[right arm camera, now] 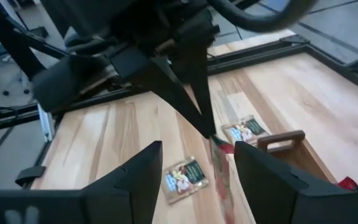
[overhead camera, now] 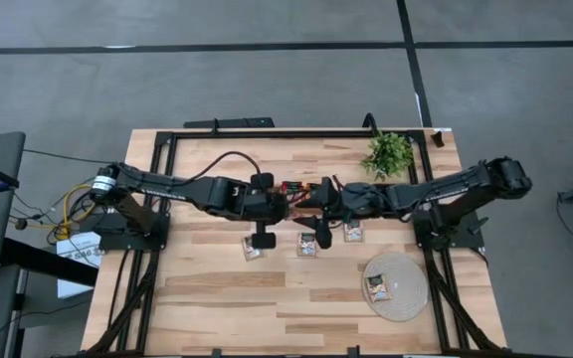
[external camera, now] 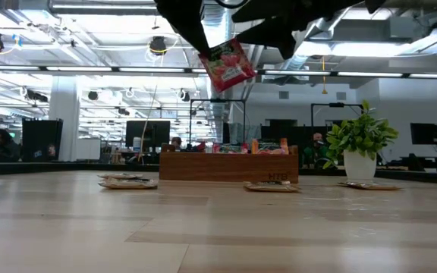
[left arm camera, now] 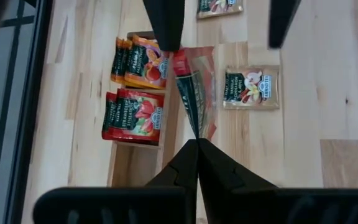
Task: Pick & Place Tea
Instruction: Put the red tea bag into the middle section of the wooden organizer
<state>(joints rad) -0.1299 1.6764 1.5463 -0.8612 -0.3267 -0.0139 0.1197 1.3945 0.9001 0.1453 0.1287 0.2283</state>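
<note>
We're gripping red tea sachet (left arm camera: 194, 93) in left jaws (left arm camera: 197, 142) above tabletop (left arm camera: 340, 174); right jaws (right arm camera: 197, 155) standing released beside it.

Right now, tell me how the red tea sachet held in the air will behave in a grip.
The red sachet hangs tilted from the left end effector, pinched by one edge without drooping, so it is probably light and fairly stiff. It looks thin and flat, so it may twist or slip. The open right end effector straddles it.
</note>
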